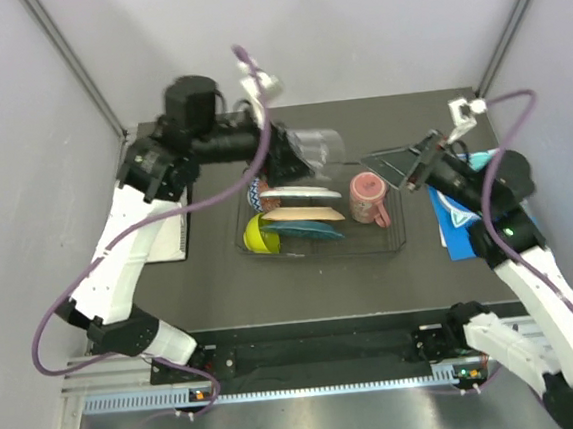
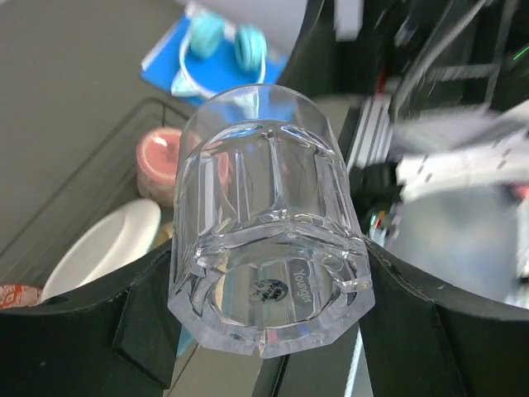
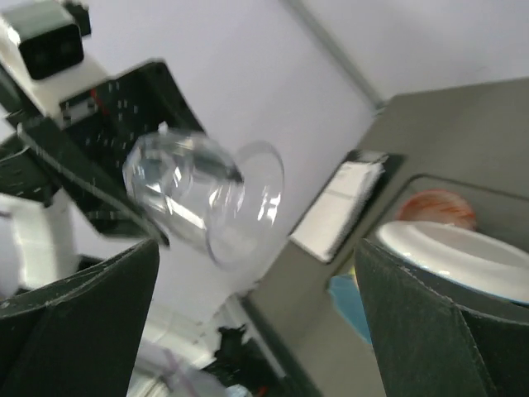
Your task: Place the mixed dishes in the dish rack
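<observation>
Dark table [image 1: 223,295] | left tool [image 2: 269,318] pinching clear glass [image 2: 264,207], base embossed "Young…" | right tool [image 3: 260,327] spread

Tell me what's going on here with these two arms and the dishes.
The left arm holds the clear glass in its jaws, raised over the far edge of the dish rack. The rack already carries three plates, a lime-green bowl and a pink mug. The right arm hangs to its right, jaws open and empty.
</observation>
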Robot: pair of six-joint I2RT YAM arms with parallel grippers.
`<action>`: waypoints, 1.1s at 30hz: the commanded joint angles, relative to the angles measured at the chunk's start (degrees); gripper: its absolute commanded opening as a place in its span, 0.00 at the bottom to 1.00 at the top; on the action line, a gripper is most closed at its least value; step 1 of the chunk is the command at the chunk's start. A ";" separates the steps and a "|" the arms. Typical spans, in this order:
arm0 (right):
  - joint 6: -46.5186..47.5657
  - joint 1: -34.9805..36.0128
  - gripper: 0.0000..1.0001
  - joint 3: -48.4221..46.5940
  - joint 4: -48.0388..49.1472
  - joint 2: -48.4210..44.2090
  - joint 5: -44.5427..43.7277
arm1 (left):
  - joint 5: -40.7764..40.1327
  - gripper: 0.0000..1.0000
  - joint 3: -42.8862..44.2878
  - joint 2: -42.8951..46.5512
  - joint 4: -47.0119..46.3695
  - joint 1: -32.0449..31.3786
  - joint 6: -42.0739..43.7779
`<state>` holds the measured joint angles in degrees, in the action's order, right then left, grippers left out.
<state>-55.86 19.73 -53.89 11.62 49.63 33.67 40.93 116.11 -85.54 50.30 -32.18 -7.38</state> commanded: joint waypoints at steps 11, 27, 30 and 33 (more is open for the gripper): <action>25.18 -1.36 1.00 -10.01 -43.96 -23.08 -37.97 | -11.31 0.00 5.88 -17.99 12.45 -18.52 20.82; 25.71 -1.36 1.00 -7.64 -49.50 -27.91 -43.25 | -16.13 0.00 6.05 -32.22 6.47 -21.69 21.17; 25.53 -1.36 1.00 -7.63 -50.20 -28.88 -44.13 | -19.91 0.00 5.97 -34.34 5.86 -21.78 22.49; 25.62 -1.36 1.00 -7.72 -50.99 -29.41 -44.83 | -23.26 0.00 6.05 -36.09 5.07 -21.78 23.37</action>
<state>-31.03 18.68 -61.47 -38.46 21.32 -9.13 22.44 119.59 -120.81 59.18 -53.74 13.69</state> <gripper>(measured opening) 0.995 0.759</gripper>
